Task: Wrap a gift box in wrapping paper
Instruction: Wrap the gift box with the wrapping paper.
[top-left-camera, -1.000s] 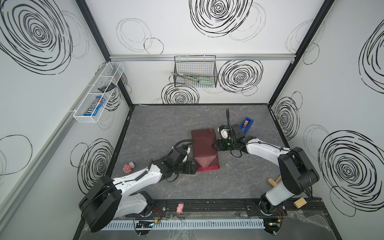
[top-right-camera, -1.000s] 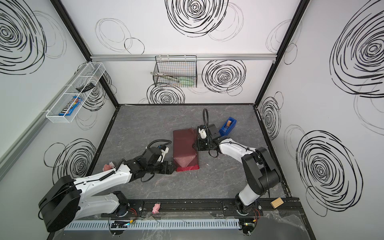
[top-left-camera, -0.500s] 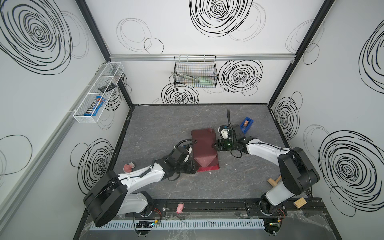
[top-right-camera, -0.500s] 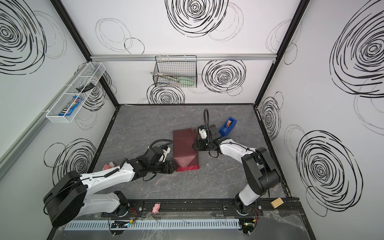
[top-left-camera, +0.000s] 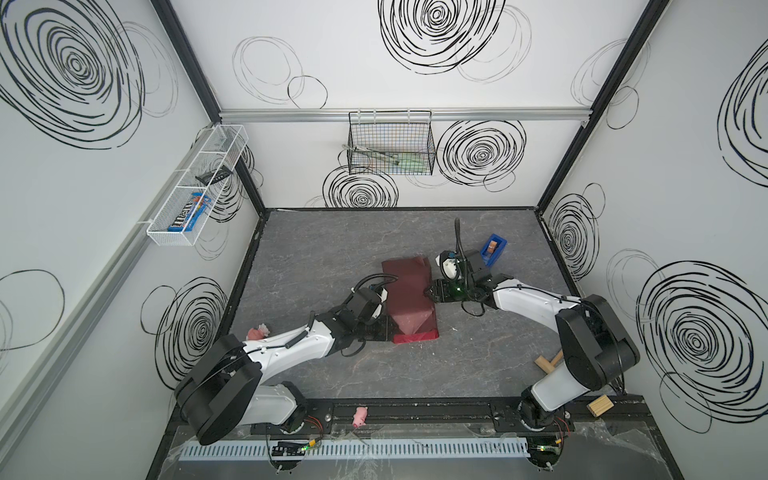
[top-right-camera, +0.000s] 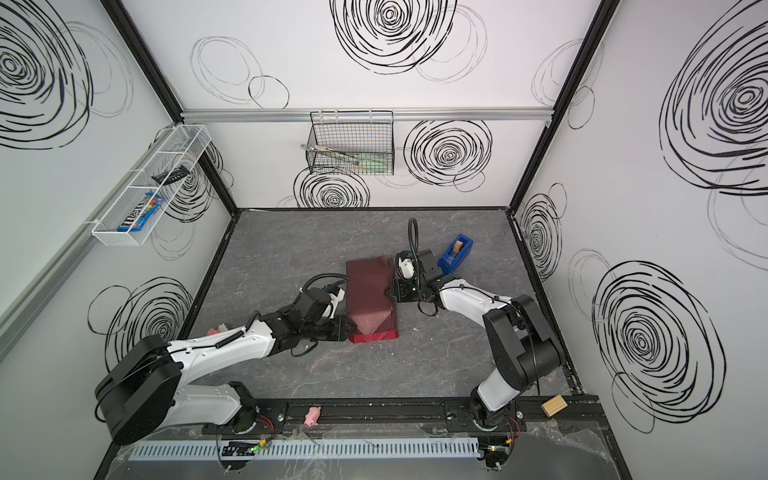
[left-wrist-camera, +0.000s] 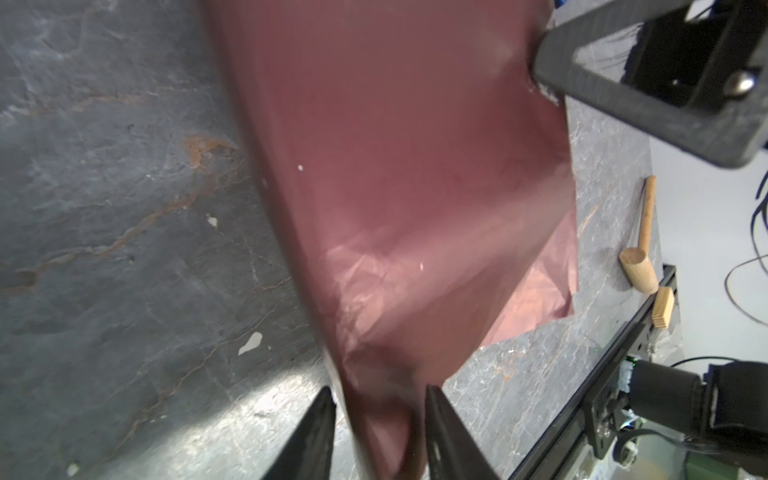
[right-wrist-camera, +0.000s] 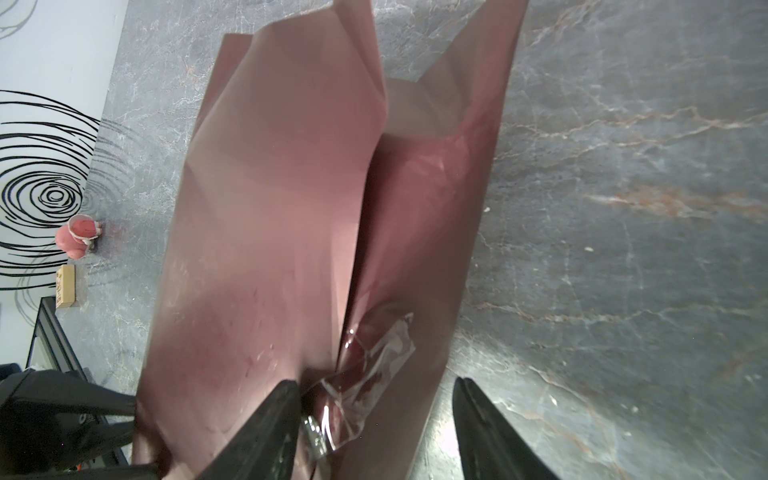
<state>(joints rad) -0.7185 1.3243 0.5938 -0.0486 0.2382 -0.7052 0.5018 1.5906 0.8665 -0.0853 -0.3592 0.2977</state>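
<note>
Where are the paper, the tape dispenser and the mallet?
paper (top-left-camera: 409, 286): in a top view, its folded top.
tape dispenser (top-right-camera: 451, 259): in a top view, its blue side.
mallet (left-wrist-camera: 640, 276): left wrist view, its head.

Wrapping paper maroon, table grey and veined.

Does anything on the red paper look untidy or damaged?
Yes. The strip of clear sticky tape on the creased maroon wrapping paper is crumpled and wrinkled, not lying flat over the overlap, close to the right gripper.
</note>
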